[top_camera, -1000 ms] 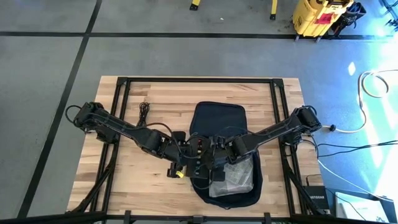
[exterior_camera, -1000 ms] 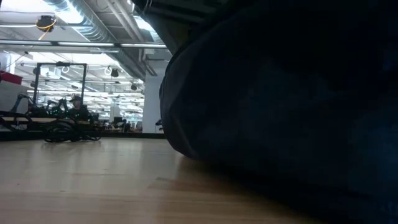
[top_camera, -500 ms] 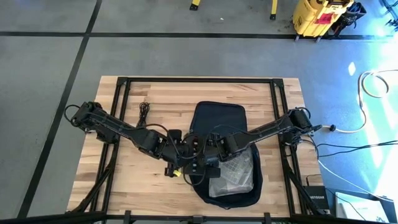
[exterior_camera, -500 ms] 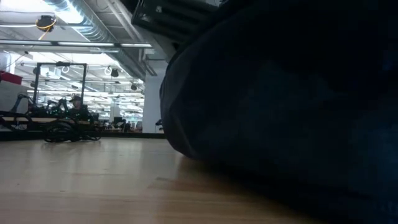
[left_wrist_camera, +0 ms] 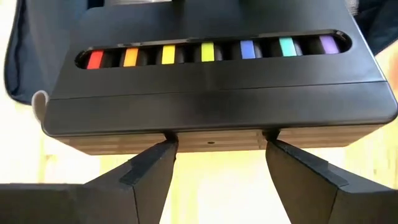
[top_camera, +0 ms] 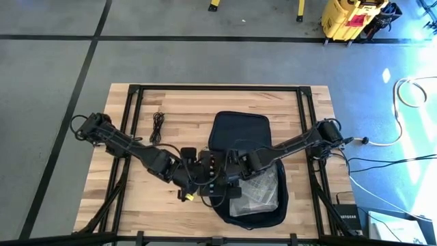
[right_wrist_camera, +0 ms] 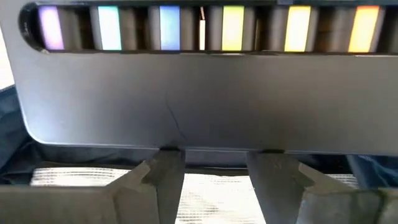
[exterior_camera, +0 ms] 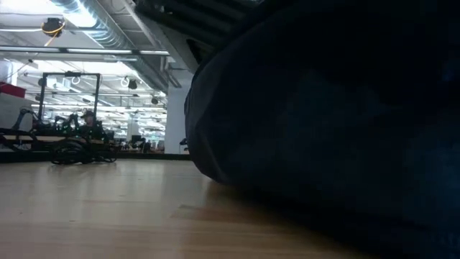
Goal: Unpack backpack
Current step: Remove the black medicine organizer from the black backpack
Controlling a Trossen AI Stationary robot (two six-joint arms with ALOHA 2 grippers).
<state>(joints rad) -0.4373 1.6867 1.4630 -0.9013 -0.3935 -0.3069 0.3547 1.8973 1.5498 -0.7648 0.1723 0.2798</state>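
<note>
Both grippers, left gripper (left_wrist_camera: pixel 217 152) and right gripper (right_wrist_camera: pixel 214 163), pinch opposite long edges of a flat black box with a row of coloured markers (left_wrist_camera: pixel 211 81) just left of the dark navy fabric backpack (top_camera: pixel 239 131) mid-table; uneven pulls could twist it loose.

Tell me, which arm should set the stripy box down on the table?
Left, probably. Both grip the dark box, but the left end effector sits at the backpack's edge beside bare table; the right end effector hangs over the backpack.
</note>
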